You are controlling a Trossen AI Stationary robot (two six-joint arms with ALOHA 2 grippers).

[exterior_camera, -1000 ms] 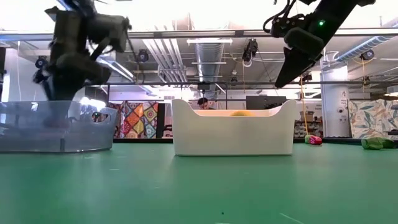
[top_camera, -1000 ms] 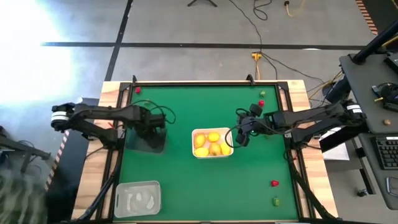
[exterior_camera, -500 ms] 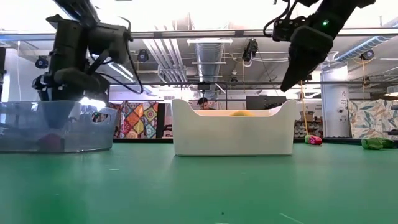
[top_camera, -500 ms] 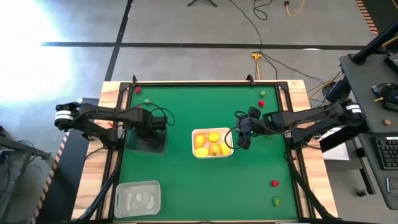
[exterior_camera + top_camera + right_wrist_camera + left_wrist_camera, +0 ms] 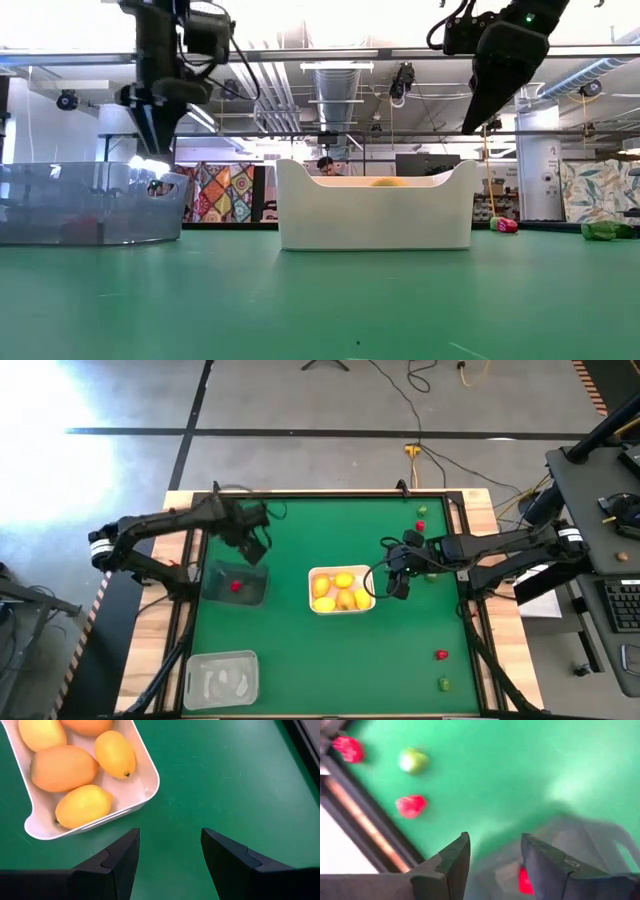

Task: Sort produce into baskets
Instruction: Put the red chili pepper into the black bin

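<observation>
My left gripper (image 5: pixel 254 548) is open and empty, raised above the table just beyond the far edge of the dark see-through tub (image 5: pixel 235 582). One red piece (image 5: pixel 236 586) lies in that tub and also shows in the left wrist view (image 5: pixel 525 880). Two red pieces (image 5: pixel 411 806) and a green piece (image 5: pixel 413 761) lie on the mat near the far left corner. My right gripper (image 5: pixel 398 588) is open and empty, raised just right of the white tub (image 5: pixel 342 590), which holds several yellow-orange fruits (image 5: pixel 62 767).
A clear pale tub (image 5: pixel 222 678) stands at the near left corner. A red piece (image 5: pixel 421 525) and a green piece (image 5: pixel 421 510) lie at the far right. Another red piece (image 5: pixel 441 655) and green piece (image 5: pixel 444 683) lie at the near right. The mat's middle front is bare.
My left gripper has risen out of the dark tub and gone toward the table's far edge. A red piece now lies in that tub. My right gripper has barely moved.
</observation>
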